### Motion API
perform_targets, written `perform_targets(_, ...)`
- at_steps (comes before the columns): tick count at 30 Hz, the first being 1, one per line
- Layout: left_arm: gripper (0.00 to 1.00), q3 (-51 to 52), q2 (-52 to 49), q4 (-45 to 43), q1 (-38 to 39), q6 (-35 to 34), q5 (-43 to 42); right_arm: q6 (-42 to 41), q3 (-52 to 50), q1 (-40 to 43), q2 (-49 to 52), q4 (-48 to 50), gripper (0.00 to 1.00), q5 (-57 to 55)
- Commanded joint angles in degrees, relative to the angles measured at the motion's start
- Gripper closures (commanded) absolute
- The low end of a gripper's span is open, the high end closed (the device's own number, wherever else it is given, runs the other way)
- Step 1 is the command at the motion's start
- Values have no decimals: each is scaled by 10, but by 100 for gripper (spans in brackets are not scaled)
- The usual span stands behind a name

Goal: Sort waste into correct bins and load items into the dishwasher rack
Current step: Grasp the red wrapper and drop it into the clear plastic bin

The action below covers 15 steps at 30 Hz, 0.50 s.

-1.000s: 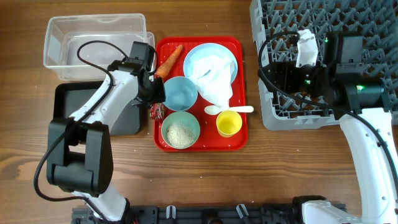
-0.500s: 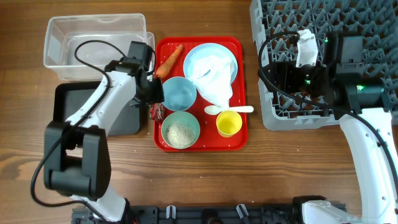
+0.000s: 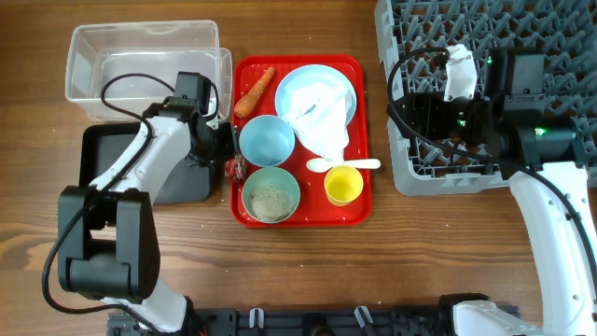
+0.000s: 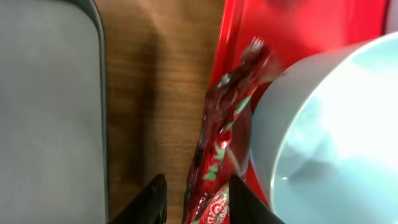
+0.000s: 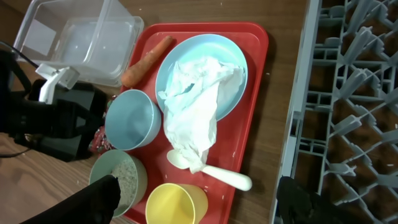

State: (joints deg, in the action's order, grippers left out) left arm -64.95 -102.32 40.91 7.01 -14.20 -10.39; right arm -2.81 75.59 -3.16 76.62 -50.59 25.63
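The left jaws stand low at the left rim of the red tray (image 3: 312, 215), a little spread, one on each side of the red crinkled wrapper (image 4: 227, 124). The fingertip (image 4: 245, 199) next to the light-blue bowl (image 4: 329, 143) seems to touch the foil. On the other side a thin strip of wood shows, so I judge the pinch is not closed yet.

The wrapper lies along that rim, squeezed against the bowl wall, near the middle of the surface. To do this well, I think the jaws should close slowly on the thick twisted part, not on the thin end. Then they should lift straight up, so that the bowl is not pushed. The black tray (image 4: 50, 112) waits just beside, toward the left edge of the surface.

The foil is shiny, wrinkled and probably slippery, so it may slide out. The bowl is smooth, round and hard. The red tray is glossy with a raised lip, and the surface is brown wood with visible grain.

The right jaws hang wide apart and empty over the left part of the grey rack (image 3: 560, 37), well apart from all this.
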Motion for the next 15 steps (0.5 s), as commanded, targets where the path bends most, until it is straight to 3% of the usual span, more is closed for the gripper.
perform_targets(1,71,10,6,-7,-1,5,-7,-3,8,1,4,0,16,-3)
perform_targets(13,80,11,-5,-24,16,5,-37,-3,8,1,4,0,16,-3)
perform_targets(15,85,11,-14,-27,18,5,-37,-3,8,1,4,0,16,-4)
